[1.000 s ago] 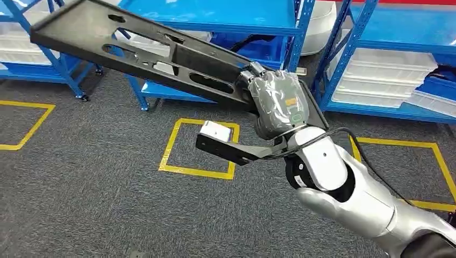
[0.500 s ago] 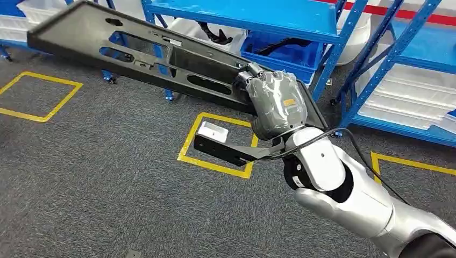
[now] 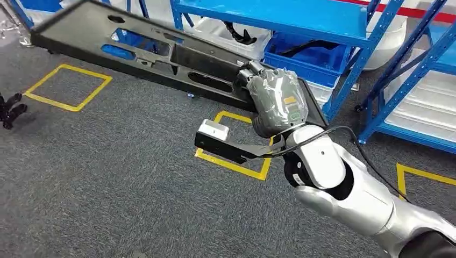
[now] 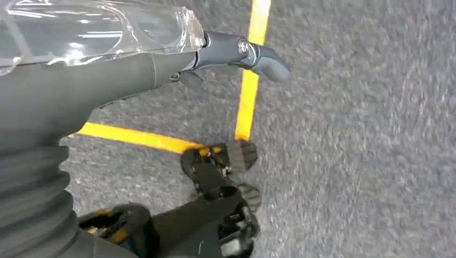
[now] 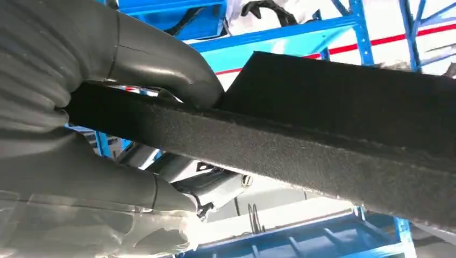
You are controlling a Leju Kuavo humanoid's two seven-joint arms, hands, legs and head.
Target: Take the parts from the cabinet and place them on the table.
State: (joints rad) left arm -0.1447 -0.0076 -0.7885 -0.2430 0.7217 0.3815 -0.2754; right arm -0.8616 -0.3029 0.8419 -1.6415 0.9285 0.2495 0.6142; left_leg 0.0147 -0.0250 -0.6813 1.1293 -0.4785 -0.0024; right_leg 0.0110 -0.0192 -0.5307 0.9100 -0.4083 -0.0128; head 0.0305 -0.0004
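My right hand (image 3: 277, 99) grips a long black plastic panel (image 3: 161, 51) with several cut-outs by its near end. The panel reaches up and to the left over the grey carpet, with its far end near the picture's top left corner. In the right wrist view the panel's rough black edge (image 5: 322, 156) crosses the picture, and the right hand (image 5: 80, 161) is clamped around it, thumb over the top. My left hand (image 4: 107, 80) hangs above the carpet and holds nothing, its fingers (image 4: 236, 51) stretched out.
Blue metal racks (image 3: 279, 13) stand ahead, with a blue bin (image 3: 306, 59) on a low shelf and white bins (image 3: 425, 115) at the right. Yellow tape squares (image 3: 70, 86) mark the carpet, one of them (image 3: 236, 161) under my right wrist.
The camera has turned: the racks and floor squares have slid to the right in the picture. The panel stays in my right hand at the same angle.
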